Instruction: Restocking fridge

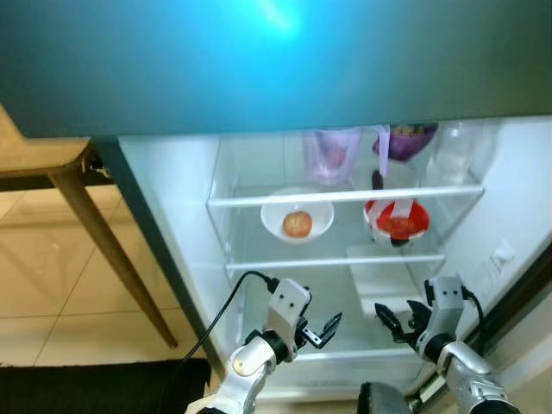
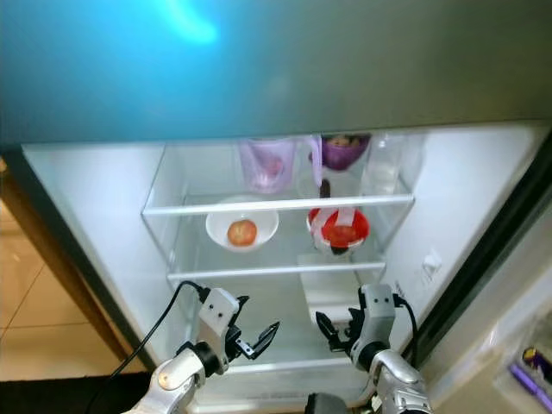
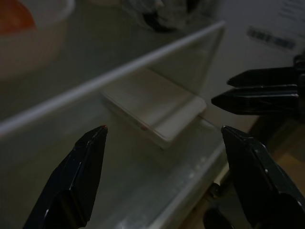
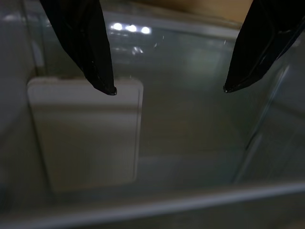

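The fridge [image 1: 172, 198] stands open in front of the robot, and both arms reach toward its lower part. The left gripper [image 1: 321, 332] is in front of the lowest glass shelf [image 1: 345, 352], with its two black fingers spread apart and nothing between them. The right gripper [image 1: 395, 321] is near it, a little to the right, also with its fingers apart and empty. Between and behind the two grippers, a flat white box [image 1: 379, 278] lies on this lower level. On the middle shelf [image 1: 336, 259] there is a white bowl [image 1: 297, 216] with a round reddish fruit [image 1: 297, 224] inside, and to its right a red bowl [image 1: 397, 220] with a white strip across it. On the top shelf [image 1: 345, 196] stand a clear pitcher [image 1: 331, 155] and a purple bowl [image 1: 407, 141]. Left of the fridge, a wooden table leg [image 1: 103, 246] stands on the tiled floor [image 1: 43, 285].
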You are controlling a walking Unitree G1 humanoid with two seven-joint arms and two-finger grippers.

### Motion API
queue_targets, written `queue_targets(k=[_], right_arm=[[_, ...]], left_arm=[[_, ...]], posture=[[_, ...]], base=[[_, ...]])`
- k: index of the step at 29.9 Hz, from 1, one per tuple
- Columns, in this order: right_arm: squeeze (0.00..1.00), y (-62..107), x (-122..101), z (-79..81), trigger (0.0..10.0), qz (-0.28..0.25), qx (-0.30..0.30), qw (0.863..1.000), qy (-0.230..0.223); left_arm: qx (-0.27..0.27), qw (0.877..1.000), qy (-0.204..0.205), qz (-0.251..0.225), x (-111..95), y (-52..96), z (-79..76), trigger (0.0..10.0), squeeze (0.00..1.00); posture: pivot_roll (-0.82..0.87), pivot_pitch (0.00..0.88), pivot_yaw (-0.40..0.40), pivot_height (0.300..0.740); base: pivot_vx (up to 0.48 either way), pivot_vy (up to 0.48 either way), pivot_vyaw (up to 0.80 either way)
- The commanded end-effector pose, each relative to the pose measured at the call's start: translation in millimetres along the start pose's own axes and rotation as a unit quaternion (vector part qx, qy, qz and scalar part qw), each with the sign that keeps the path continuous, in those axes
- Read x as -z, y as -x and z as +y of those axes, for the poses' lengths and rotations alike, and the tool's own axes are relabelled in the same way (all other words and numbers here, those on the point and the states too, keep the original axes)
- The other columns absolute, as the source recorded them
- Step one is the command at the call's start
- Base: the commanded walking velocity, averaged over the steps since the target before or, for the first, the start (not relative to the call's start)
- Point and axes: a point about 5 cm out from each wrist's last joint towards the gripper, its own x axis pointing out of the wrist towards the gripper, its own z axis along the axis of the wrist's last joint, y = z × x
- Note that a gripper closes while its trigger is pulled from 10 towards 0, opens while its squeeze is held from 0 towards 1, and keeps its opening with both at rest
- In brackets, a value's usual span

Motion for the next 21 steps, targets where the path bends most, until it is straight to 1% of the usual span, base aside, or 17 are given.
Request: queue_targets(k=[1,3,7,10,16,21], right_arm=[[0.00,0.4,1.8,0.0,10.0,0.001,0.001,1.000,0.002],[0.00,1.0,1.7,0.9,10.0,-0.005,-0.009,1.000,-0.003],[0.00,1.4,1.7,0.7,10.0,-0.009,-0.011,1.000,-0.009],[0.00,1.7,3.2,-0.6,10.0,-0.005,-0.002,1.000,-0.014],[0.00,1.9,4.7,-1.3,10.0,-0.001,0.004,1.000,-0.015],[0.00,1.8,4.8,-1.4,10.0,-0.003,0.004,1.000,-0.018]], left_arm=[[0.005,1.000,-0.002,0.002,1.3,-0.5,-2.1,10.0,0.00],[0.005,1.000,-0.003,0.002,1.3,-0.5,-1.9,10.0,0.00],[0.007,1.000,-0.004,0.002,1.2,-0.8,-2.1,10.0,0.00],[0.008,1.000,-0.004,0.003,1.4,-1.0,-2.5,10.0,0.00],[0.016,0.999,-0.013,0.036,7.0,-3.9,-6.8,10.0,0.00],[0.036,0.998,-0.021,0.040,7.7,-4.8,-11.7,10.0,0.00]], posture=[[-0.05,0.000,0.014,0.606],[-0.05,0.000,0.013,0.615],[-0.05,0.000,0.013,0.630],[-0.05,0.000,0.016,0.630],[-0.05,0.000,0.015,0.630],[-0.05,0.000,0.016,0.630]], base=[[0.000,0.000,0.00],[0.000,0.000,0.00],[0.000,0.000,0.00],[0.000,0.000,0.00],[0.000,0.000,0.00],[0.000,0.000,0.00]])
